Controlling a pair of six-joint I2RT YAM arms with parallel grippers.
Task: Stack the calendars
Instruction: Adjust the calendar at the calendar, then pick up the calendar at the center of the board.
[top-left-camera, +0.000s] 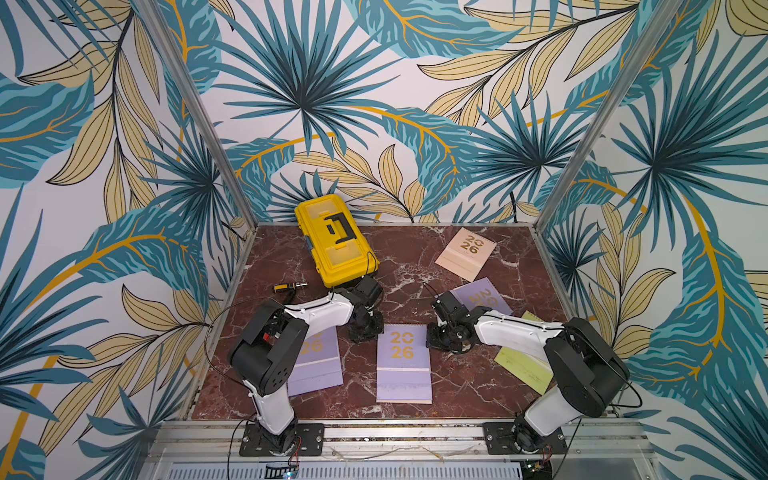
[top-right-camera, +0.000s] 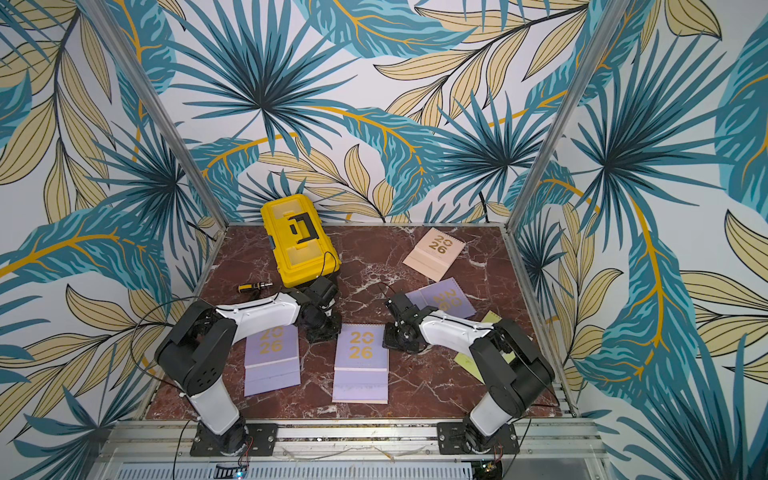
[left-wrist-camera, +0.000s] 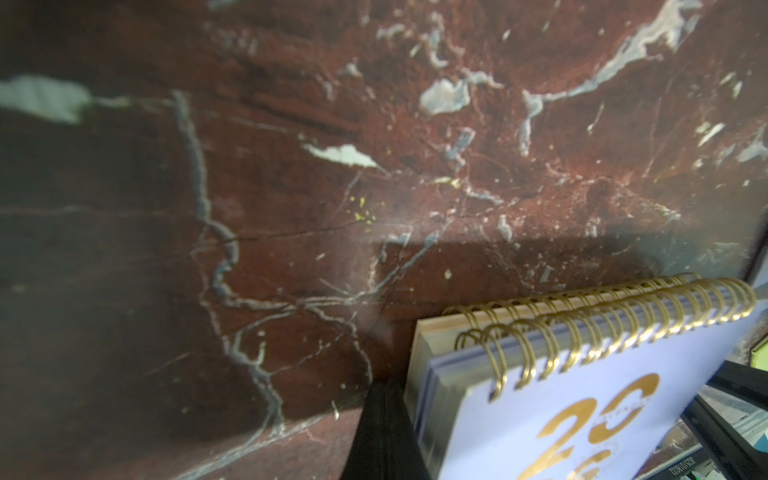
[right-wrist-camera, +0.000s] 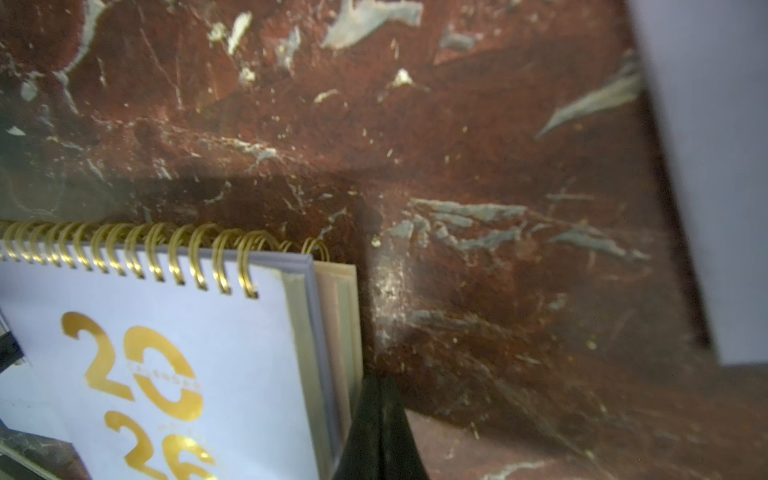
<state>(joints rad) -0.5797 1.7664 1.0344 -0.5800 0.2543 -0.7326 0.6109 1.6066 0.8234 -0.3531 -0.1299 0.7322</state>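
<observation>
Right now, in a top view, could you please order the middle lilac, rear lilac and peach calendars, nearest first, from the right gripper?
From the right gripper:
1. The middle lilac calendar, right beside it, on its left.
2. The rear lilac calendar, behind it, slightly right.
3. The peach calendar, far back right.

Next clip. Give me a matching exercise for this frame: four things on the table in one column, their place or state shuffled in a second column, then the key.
Things:
1. toolbox
2. screwdriver
3. green calendar
4. middle lilac calendar

Places or states:
A. partly under the right arm
B. lies on a peach calendar
C. back left, lid shut
D. lying loose near the left edge

Pairs: 1-C, 2-D, 3-A, 4-B
</observation>
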